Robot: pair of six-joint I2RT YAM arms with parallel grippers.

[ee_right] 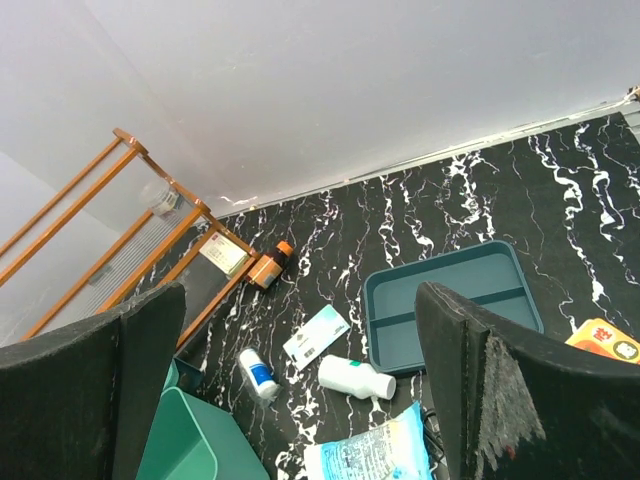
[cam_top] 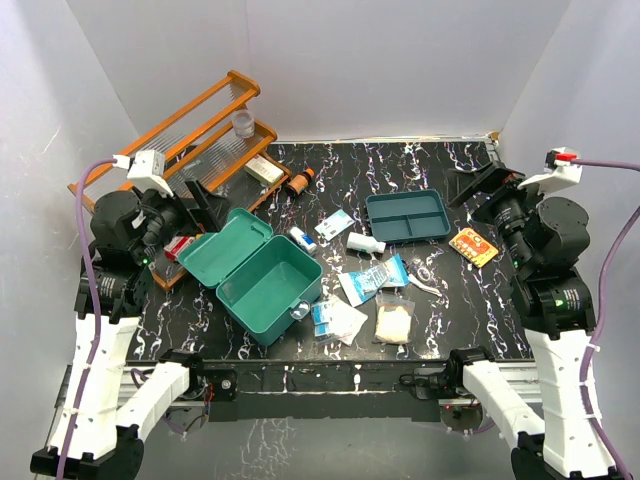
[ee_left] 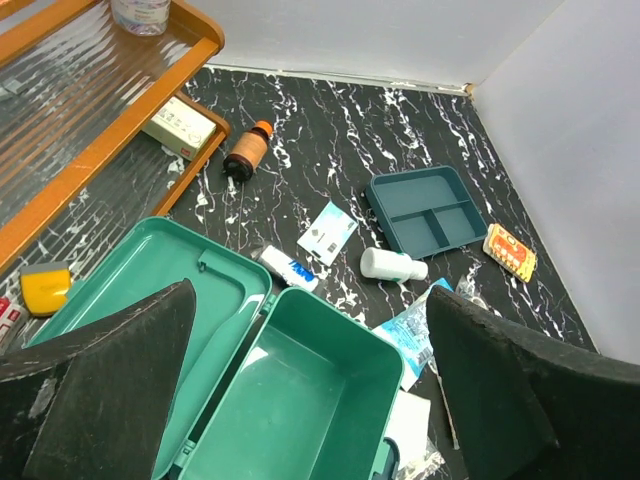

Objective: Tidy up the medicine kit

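The teal-green medicine kit point(cam_top: 270, 285) stands open and empty at the left of the table, its lid point(cam_top: 226, 246) laid back. It also shows in the left wrist view point(ee_left: 300, 400). My left gripper point(cam_top: 200, 205) is open and empty, raised above the kit's lid side. My right gripper point(cam_top: 478, 185) is open and empty, raised at the far right. Loose items lie between: a white bottle point(cam_top: 365, 242), a blue-and-white tube point(cam_top: 303, 239), a white card point(cam_top: 334, 224), a blue packet point(cam_top: 373, 278), an amber bottle point(cam_top: 299, 183), an orange pack point(cam_top: 473, 245).
A shallow teal compartment tray point(cam_top: 408, 216) lies right of centre. An orange wooden rack point(cam_top: 190, 140) stands at the back left with a clear cup point(cam_top: 242, 123) and a white box point(cam_top: 264, 169). White packets point(cam_top: 337, 320) and a clear bag point(cam_top: 394, 320) lie near the front edge.
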